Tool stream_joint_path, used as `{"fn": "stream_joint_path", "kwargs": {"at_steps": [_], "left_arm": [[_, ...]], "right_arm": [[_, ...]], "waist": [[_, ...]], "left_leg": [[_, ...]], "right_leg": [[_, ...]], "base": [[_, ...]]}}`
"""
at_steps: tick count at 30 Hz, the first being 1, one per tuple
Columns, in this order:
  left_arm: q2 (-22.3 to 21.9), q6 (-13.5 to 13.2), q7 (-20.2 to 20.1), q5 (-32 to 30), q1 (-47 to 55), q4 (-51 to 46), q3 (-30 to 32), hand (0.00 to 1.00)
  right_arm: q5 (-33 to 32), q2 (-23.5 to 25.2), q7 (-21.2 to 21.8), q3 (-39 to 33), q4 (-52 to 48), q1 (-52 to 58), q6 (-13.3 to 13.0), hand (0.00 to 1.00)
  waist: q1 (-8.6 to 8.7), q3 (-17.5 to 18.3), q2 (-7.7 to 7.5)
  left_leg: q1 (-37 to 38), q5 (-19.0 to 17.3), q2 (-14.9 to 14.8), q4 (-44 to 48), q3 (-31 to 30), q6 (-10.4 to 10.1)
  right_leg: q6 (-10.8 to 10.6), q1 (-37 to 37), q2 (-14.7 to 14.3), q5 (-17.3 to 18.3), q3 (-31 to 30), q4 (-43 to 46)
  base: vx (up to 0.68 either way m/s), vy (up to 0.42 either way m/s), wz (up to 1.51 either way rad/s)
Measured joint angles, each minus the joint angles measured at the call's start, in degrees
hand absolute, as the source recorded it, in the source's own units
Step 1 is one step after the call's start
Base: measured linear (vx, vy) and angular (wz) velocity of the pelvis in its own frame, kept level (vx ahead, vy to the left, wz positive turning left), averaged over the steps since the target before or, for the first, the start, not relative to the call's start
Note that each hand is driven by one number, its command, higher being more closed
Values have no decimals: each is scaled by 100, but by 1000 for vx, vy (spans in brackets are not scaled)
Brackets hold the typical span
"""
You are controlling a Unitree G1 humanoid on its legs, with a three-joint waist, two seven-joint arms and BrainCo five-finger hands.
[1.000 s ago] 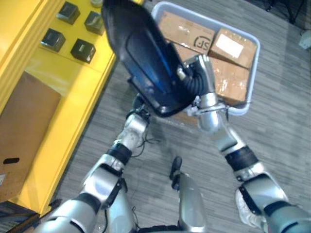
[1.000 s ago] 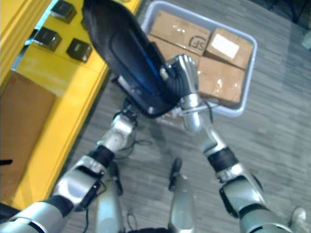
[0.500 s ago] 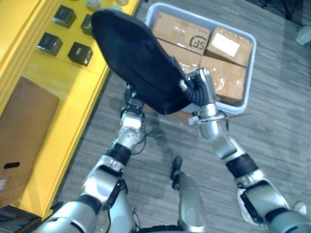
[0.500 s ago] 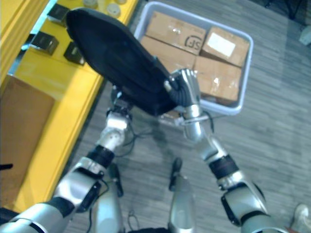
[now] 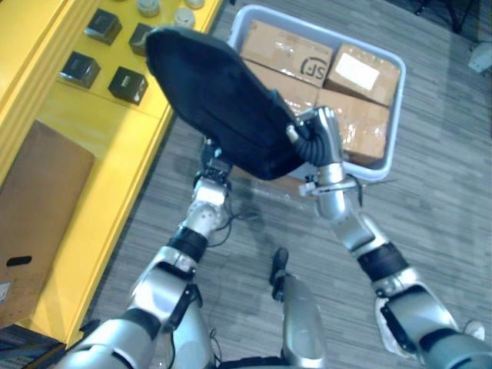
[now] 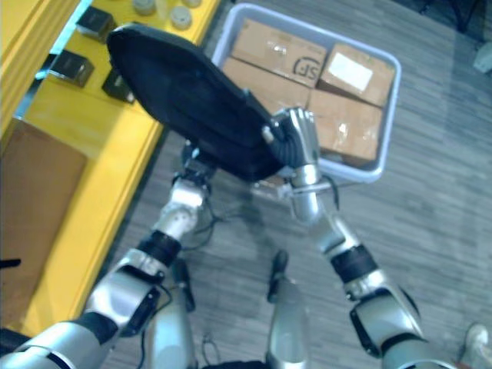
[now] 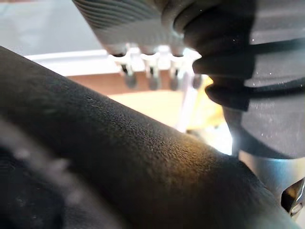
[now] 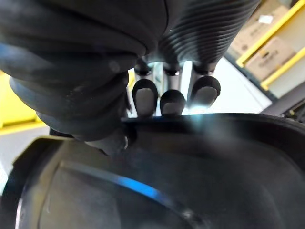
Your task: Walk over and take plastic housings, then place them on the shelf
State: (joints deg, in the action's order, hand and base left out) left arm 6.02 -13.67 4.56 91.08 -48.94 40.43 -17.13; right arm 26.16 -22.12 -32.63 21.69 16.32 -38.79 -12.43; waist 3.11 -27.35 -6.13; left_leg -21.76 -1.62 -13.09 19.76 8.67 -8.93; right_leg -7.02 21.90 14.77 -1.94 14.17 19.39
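A large black plastic housing (image 5: 219, 100) hangs in the air between the yellow shelf (image 5: 92, 127) and a grey bin, its far end over the shelf's edge. My right hand (image 5: 314, 142) holds its near right rim, fingertips (image 8: 145, 98) curled over the edge. My left hand (image 5: 214, 165) is under the housing's near end, mostly hidden by it. In the left wrist view its fingertips show beyond the edge of the housing's dark surface (image 7: 119, 162).
Several small black boxes (image 5: 127, 81) and round caps (image 5: 146, 8) lie on the shelf top. A brown carton (image 5: 38, 207) sits on the lower shelf. The grey bin (image 5: 400, 115) with cardboard boxes (image 5: 365, 73) stands on the floor ahead right.
Over the last second the housing has swung left toward the shelf and turned flatter, both hands moving with it. In the last half second it has barely moved.
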Motion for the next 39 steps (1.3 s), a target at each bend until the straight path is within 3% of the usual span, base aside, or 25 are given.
{"fn": "stream_joint_path", "kwargs": {"at_steps": [20, 28, 32, 33, 35, 37, 39], "left_arm": [[-30, 0, -93, -12, -21, 74, -1, 0], [-249, 10, -40, -22, -32, -53, -9, 0], [-176, 129, 187, -231, -20, -94, -92, 0], [-140, 174, 226, -260, -10, -96, -112, 0], [-120, 195, 337, -389, -5, -95, -164, 0], [53, 207, 358, -389, -25, -84, -240, 0], [186, 219, 357, -384, -83, 74, -329, 0]], "right_arm": [[-11, -75, 15, -1, 3, -162, 165, 100], [-19, -220, 24, -31, 7, -170, 226, 100], [-71, -127, 24, -17, 4, 48, 329, 100], [-76, -93, 23, -21, 4, 95, 361, 100], [-79, -92, 11, -33, 3, 142, 367, 100], [-78, -27, 1, -14, 3, 167, 369, 100], [-66, 124, -9, -8, 3, 241, 374, 100]], "waist": [[63, 1, 4], [72, 23, 83], [5, 42, 122], [-52, 50, 138], [-46, 111, 258], [-8, 124, 285], [-28, 124, 285]], "left_leg": [[-21, -69, 6, 133, 12, 34], [90, -572, -18, 851, 147, 149], [50, -1084, -158, 1494, 234, 199], [33, -1138, -207, 1609, 289, 222], [-158, -1174, -245, 1686, 298, 248], [-392, -1241, -294, 1838, 298, 315], [-534, -1349, -402, 2047, 189, 300]], "right_leg": [[-14, 1, 10, -14, -32, 0], [-121, -242, 45, -79, -298, 3], [-113, -223, 24, -4, -503, 247], [-128, -230, -6, -57, -563, 66], [-171, -319, -106, -394, -622, -531], [-237, -469, -200, -836, -633, -1183], [-249, -498, -316, -870, -622, -1245]], "base": [[0, 1, 0], [-4, 85, -15], [-47, 158, -27], [-81, 197, -35], [-46, 179, -23], [2, 176, -14], [-1, 166, 3]]}}
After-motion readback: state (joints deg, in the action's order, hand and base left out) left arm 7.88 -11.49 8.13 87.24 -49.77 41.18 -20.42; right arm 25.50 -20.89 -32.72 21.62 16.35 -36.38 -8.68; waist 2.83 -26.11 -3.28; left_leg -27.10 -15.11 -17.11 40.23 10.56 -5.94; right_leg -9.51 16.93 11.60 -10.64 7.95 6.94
